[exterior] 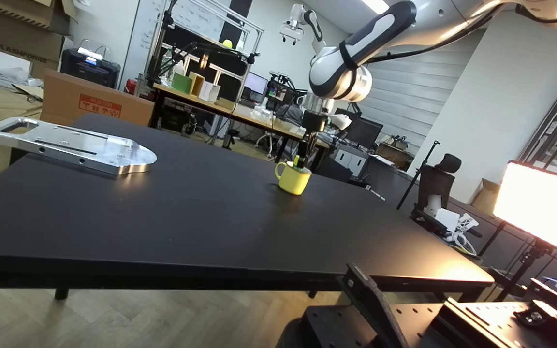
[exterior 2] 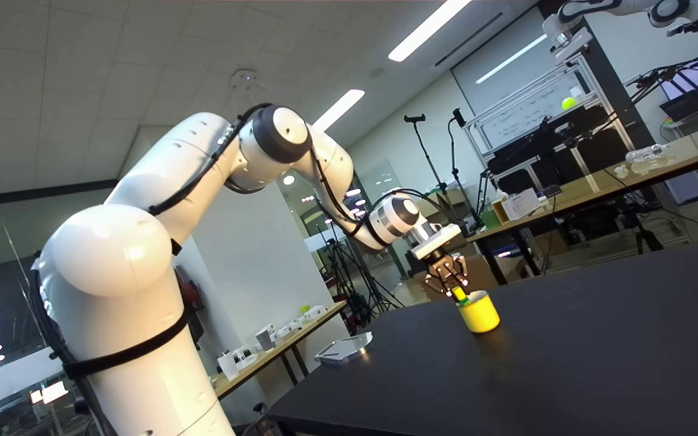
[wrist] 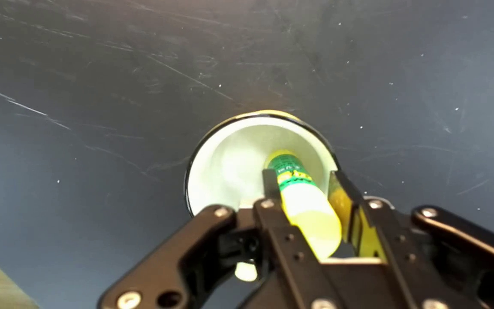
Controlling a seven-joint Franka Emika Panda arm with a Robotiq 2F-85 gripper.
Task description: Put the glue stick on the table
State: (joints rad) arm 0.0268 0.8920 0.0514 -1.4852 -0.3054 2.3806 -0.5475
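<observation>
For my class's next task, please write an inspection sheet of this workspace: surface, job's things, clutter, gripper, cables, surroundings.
Surface: black table, scratched in the wrist view.
Job's things: glue stick in the yellow mug, upper end above its rim; not yet on the table.
Clutter: metal plate at the table's edge.
Gripper: closed on the glue stick.
Cables: black cable along the arm.
Surroundings: boxes, chair, lit panel.
</observation>
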